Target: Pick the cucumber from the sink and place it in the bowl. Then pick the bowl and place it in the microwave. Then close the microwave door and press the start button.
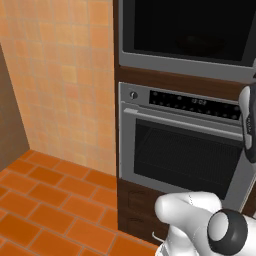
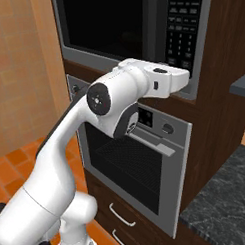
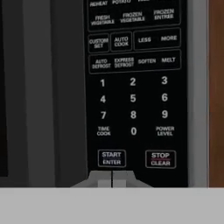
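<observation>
START/ENTER button, a flat rigid white-lettered key on the black microwave keypad, sits just above the closed, empty gripper and likely wants one firm fingertip push, no grasp.

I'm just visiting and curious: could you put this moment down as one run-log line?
stage: pressing start | gripper: shut, tips just below START/ENTER button | black built-in microwave: grey-framed glass door closed | steel oven below: closed

One microwave, one steel oven, two drawer handles below.
</observation>
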